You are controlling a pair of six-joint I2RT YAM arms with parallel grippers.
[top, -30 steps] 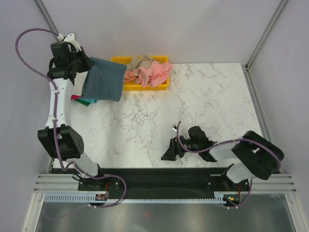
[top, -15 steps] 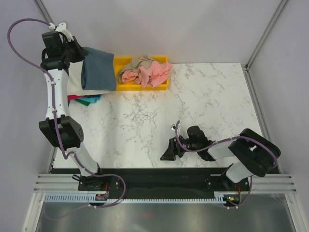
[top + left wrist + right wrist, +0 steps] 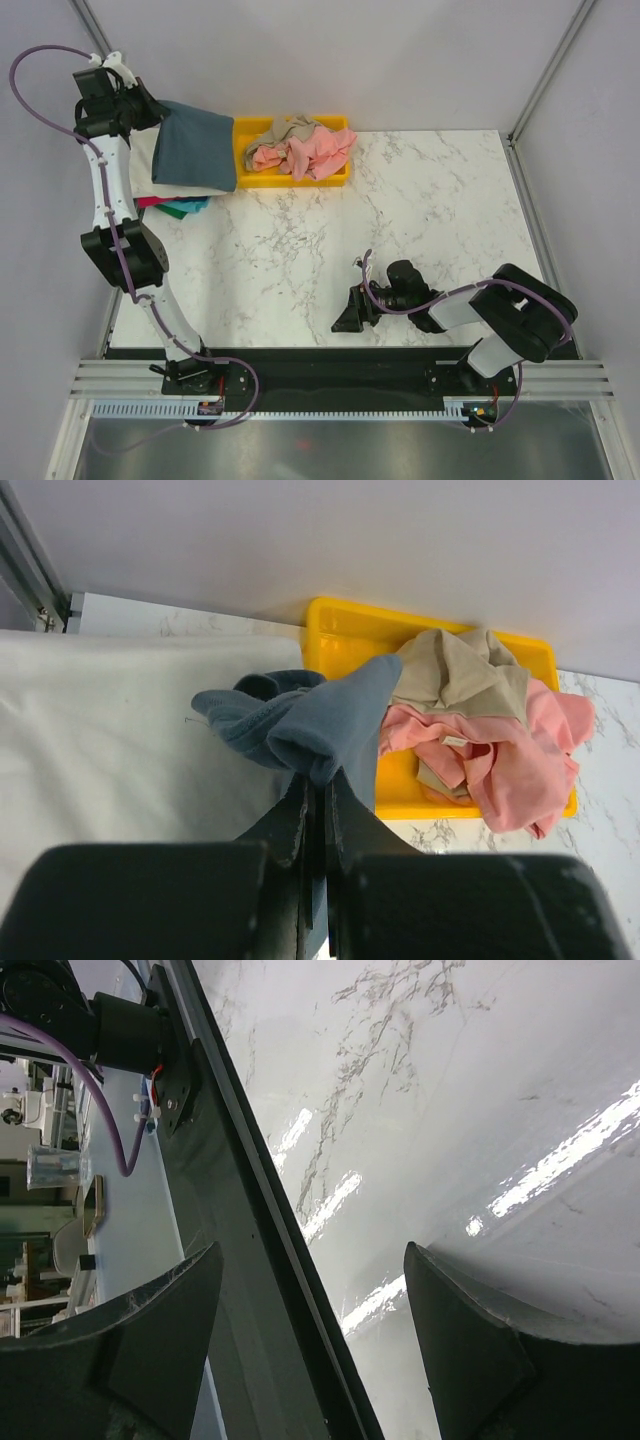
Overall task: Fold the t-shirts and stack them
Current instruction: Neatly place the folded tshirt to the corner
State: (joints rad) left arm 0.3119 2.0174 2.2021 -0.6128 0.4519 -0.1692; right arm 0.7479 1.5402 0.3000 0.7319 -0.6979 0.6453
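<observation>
Your left gripper (image 3: 320, 780) clenched on the slate-blue t-shirt (image 3: 195, 148), held up at the table's (image 3: 430, 220) far-left corner beside the yellow bin (image 3: 296, 181), pink and tan shirts (image 3: 310, 150) heaped inside, your right gripper (image 3: 312, 1260) spread wide, empty.

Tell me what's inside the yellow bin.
A crumpled salmon-pink t-shirt and a tan t-shirt lie heaped in the yellow bin. Anything beneath them, including the bin's floor, is covered.
</observation>
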